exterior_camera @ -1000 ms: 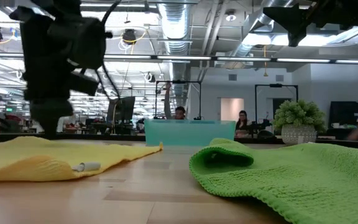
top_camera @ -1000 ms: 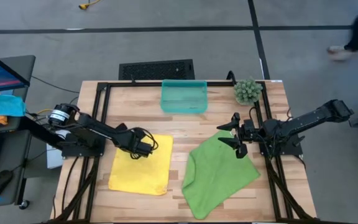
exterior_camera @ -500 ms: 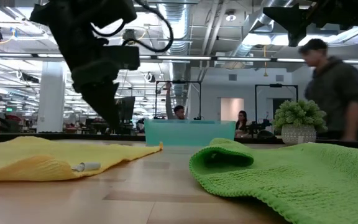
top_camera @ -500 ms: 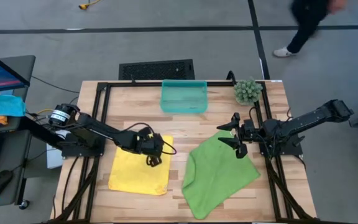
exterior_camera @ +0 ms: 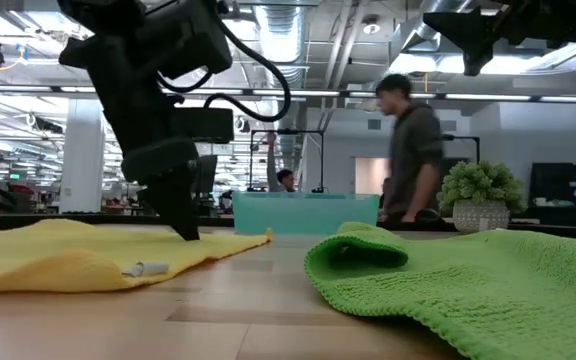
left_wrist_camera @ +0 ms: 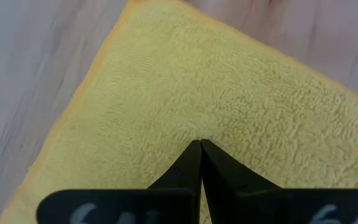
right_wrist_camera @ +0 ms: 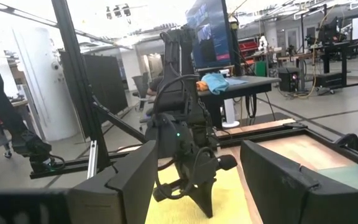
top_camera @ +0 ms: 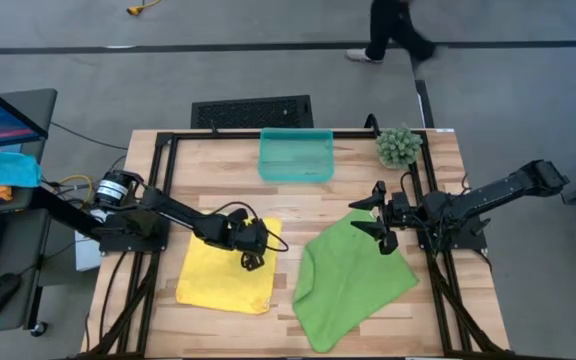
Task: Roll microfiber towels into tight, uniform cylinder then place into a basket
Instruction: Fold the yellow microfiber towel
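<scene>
The yellow towel (top_camera: 223, 275) lies spread flat on the table's left half, and also shows in the low view (exterior_camera: 58, 255). My left gripper (top_camera: 252, 262) is shut, its tips down on the towel's right part near the far right corner. The lime green towel (top_camera: 348, 280) lies crumpled on the right half, with one edge folded over (exterior_camera: 358, 250). My right gripper (top_camera: 380, 218) is open and empty, hovering over the green towel's far corner. The teal basket (top_camera: 296, 155) stands at the table's far middle. My left gripper touches the yellow towel's top surface (left_wrist_camera: 197, 134) with its shut fingertips (exterior_camera: 188, 234). It stands a little in from the towel's right edge, near the far right corner. The fingers come from above, slanting down from the table's left. The towel lies flat on the table.
A small potted plant (top_camera: 398, 145) stands at the far right corner. A black vented panel (top_camera: 253, 110) lies beyond the far edge. Black frame rails (top_camera: 163, 180) run along the table's sides. A person (exterior_camera: 408, 150) walks behind the table. Bare wood (top_camera: 288, 215) lies between the towels.
My left gripper has gone toward the table's right edge across the yellow towel and come down, until its tips rest on the towel near its right edge. My right arm has kept still. A person has walked across the room behind the table.
</scene>
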Robot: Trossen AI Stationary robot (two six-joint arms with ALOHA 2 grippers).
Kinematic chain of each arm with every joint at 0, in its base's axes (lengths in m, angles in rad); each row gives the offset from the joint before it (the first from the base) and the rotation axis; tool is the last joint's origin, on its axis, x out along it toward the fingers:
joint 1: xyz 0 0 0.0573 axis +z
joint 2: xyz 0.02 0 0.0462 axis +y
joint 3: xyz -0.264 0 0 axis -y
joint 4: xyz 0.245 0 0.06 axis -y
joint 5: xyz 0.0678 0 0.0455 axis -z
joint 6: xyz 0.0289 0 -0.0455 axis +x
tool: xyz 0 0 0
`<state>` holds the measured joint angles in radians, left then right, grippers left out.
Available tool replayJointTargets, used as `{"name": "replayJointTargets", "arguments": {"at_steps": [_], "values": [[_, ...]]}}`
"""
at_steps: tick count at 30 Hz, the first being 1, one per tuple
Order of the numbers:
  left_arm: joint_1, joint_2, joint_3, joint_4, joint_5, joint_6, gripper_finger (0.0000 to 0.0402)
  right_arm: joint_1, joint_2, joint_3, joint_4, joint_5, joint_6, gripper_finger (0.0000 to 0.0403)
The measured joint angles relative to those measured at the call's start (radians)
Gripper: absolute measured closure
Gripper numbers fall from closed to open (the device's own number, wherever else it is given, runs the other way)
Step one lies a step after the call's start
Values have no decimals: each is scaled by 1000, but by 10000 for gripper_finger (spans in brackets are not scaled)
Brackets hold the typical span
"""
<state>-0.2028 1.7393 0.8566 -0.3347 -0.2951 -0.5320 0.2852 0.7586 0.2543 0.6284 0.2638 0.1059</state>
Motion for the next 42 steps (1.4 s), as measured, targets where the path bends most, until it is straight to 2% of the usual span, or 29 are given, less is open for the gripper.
{"name": "replayJointTargets", "arguments": {"at_steps": [6, 13, 20, 23, 31, 35, 42], "values": [[23, 7, -2, 56, -7, -52, 401, 0, 0, 0, 0, 0, 0, 148], [110, 18, -7, 139, -69, -109, 401, 0, 0, 0, 0, 0, 0, 148], [190, 18, -7, 163, -67, -31, 401, 0, 0, 0, 0, 0, 0, 148], [196, 14, -1, 164, -32, 24, 401, 0, 0, 0, 0, 0, 0, 148], [144, -120, 37, 72, -39, 79, 401, 0, 0, 0, 1, 0, 0, 148], [75, -248, 45, -20, -100, 78, 401, 0, 0, 0, 1, 0, 0, 148], [-126, -470, 45, -192, -269, 14, 401, 0, 0, 0, 3, 0, 0, 148]]}}
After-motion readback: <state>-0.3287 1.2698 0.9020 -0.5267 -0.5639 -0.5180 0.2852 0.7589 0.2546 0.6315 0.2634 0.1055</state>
